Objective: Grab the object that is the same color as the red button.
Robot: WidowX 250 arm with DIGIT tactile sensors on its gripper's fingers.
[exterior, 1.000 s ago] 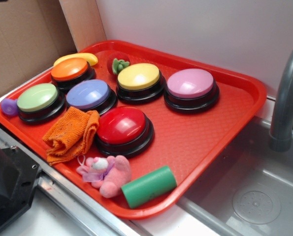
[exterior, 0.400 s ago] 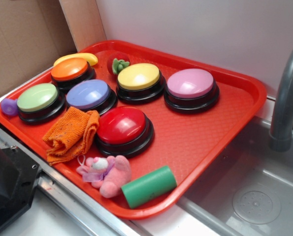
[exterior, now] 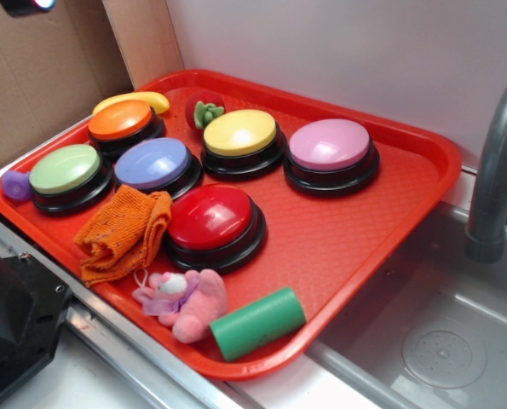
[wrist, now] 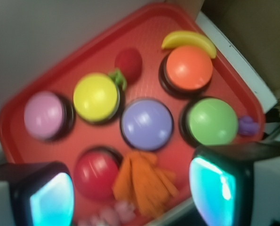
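Fruit [wrist: 128, 62]: small, red, green-leafed; target item, not yet grasped.

Claw [wrist: 132, 190]: hanging high over the tray [wrist: 31, 155], empty, its two fingers [wrist: 45, 195] standing spread wide at the bottom edge of the wrist view. In the exterior view only a dark corner of the arm is showing at top left, so height is being judged from the wrist view alone.

Directly between and below the fingers: orange cloth [wrist: 144, 181]. Just left of it: red button [wrist: 95, 174], the colour reference. Further ahead: purple button [wrist: 147, 123], then the fruit beyond it, sitting near the tray's far rim, between the yellow button [wrist: 96, 97] and the orange button [wrist: 189, 67], leaves touching or nearly touching the yellow one.

Handling note: the claw is needing to travel forward past the purple button, centre over the fruit, then descend. Keeping the fingers aligned so they are dropping into the gaps beside the fruit, clear of the yellow dome, is likely the safest approach. Fruit is round and may be rolling if nudged.
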